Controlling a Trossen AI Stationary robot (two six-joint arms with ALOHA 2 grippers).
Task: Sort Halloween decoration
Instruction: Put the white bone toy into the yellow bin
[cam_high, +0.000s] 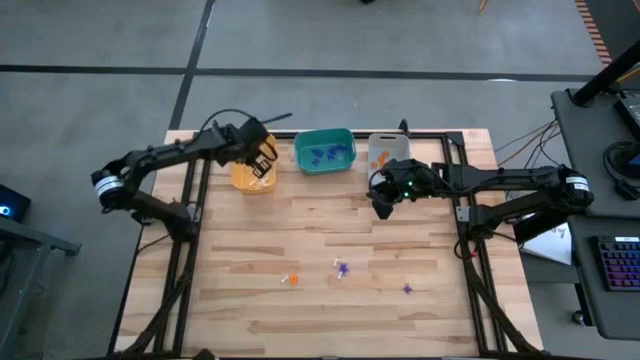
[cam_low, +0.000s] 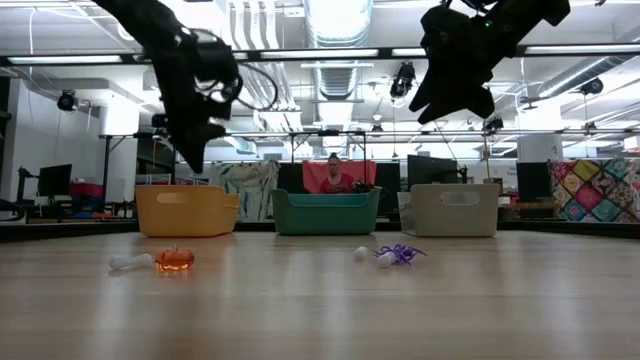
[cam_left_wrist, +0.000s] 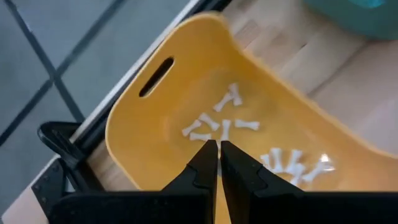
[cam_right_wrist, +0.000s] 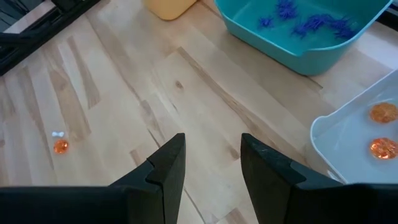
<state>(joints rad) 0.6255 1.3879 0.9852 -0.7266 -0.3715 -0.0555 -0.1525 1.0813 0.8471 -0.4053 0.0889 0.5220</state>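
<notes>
The Halloween decoration is tiny trinkets. On the table lie an orange pumpkin (cam_low: 174, 259) beside a white bone (cam_low: 130, 262), a white piece (cam_low: 360, 254) and a purple spider (cam_low: 398, 254); another purple one (cam_high: 407, 289) lies nearer the front. My left gripper (cam_left_wrist: 217, 146) hangs shut above the yellow bin (cam_high: 252, 177), which holds several white bones (cam_left_wrist: 221, 127). I see a white bone between its fingers. My right gripper (cam_right_wrist: 211, 152) hovers open over bare table in front of the grey bin (cam_high: 384, 150), holding nothing.
Three bins stand in a row at the far edge: yellow, teal (cam_high: 325, 151) with purple-blue spiders (cam_right_wrist: 305, 25), and grey with orange pumpkins (cam_right_wrist: 382, 130). A person (cam_low: 333, 172) sits beyond the table. Bare wood lies between the bins and the loose trinkets.
</notes>
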